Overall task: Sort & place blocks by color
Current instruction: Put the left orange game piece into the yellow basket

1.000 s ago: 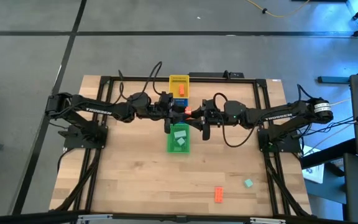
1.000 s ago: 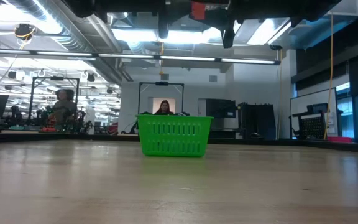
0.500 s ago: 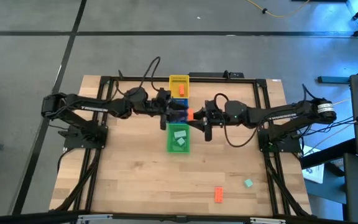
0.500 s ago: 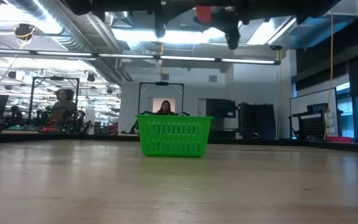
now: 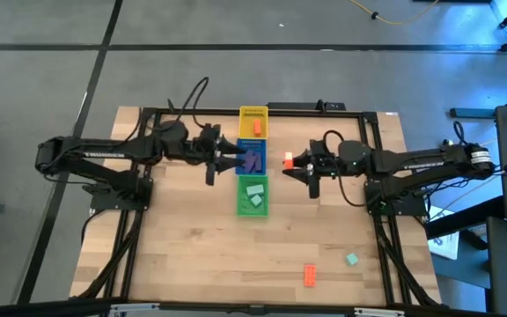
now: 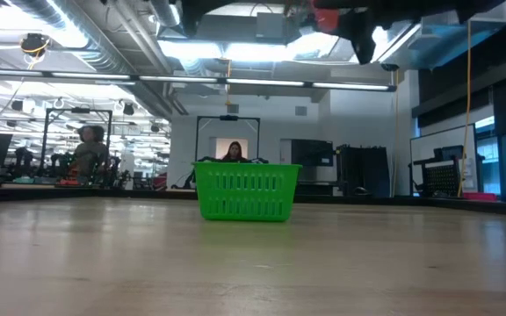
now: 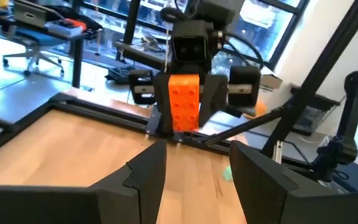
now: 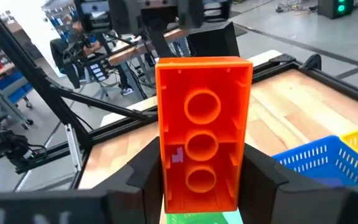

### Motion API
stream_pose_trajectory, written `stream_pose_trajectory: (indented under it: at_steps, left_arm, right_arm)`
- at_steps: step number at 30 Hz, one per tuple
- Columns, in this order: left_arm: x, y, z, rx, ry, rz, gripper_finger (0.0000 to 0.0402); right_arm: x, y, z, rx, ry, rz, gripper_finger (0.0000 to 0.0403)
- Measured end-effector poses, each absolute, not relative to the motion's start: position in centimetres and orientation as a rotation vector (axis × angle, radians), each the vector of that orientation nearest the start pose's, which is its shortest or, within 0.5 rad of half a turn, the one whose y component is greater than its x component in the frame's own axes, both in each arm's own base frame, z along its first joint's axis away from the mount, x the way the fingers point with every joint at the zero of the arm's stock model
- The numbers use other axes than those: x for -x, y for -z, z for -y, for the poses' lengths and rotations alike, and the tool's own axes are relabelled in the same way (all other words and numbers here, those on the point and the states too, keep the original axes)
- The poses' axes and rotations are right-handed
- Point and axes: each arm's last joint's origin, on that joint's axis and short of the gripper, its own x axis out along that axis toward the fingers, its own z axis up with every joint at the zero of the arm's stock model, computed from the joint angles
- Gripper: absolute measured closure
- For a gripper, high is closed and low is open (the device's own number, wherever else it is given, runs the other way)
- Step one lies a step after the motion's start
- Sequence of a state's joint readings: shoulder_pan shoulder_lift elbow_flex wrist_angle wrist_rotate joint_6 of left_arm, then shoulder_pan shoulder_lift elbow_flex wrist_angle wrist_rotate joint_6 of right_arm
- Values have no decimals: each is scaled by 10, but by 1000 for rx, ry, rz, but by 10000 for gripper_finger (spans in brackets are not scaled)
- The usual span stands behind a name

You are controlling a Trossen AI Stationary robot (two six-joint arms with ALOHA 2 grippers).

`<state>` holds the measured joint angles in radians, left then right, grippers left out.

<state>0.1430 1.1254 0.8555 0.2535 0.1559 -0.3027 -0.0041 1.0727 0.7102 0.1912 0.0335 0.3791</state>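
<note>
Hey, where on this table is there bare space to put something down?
Bare wood spans the near half, from the green basket toward the front edge, apart from an orange block and a teal block at front right. The back centre is crowded: yellow basket, blue basket, both arms.

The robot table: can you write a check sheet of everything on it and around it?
Surface: wooden table, inside a black frame.
Job's things: orange brick in the right gripper; orange brick and teal brick loose on the wood; yellow basket, blue basket, green basket in a row, each with pieces inside.
Clutter: nothing seen.
Grippers: right gripper shut on its brick, raised beside the blue basket; left gripper open and empty, opposite.
Cables: black cable loops over both arms.
Surroundings: person and desks in the room behind.
</note>
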Motion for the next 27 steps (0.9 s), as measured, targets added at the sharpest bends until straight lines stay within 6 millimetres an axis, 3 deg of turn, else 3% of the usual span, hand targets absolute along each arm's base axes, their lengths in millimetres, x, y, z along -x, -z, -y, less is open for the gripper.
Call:
stream_pose_trajectory:
  at_steps: [8,17,22,27]
  left_arm:
    - [-223,-291,-12,410,-85,114,235]
    - [-214,-286,-6,423,-130,152,235]
    - [-214,-287,-6,424,-128,165,235]
    - [-214,-287,-7,424,-128,165,235]
  right_arm:
    - [-224,-275,1,-444,110,-124,257]
    - [-234,-276,6,-432,176,-87,257]
    - [-261,-293,31,-383,299,-135,257]
    - [-298,-297,77,-371,455,-248,257]
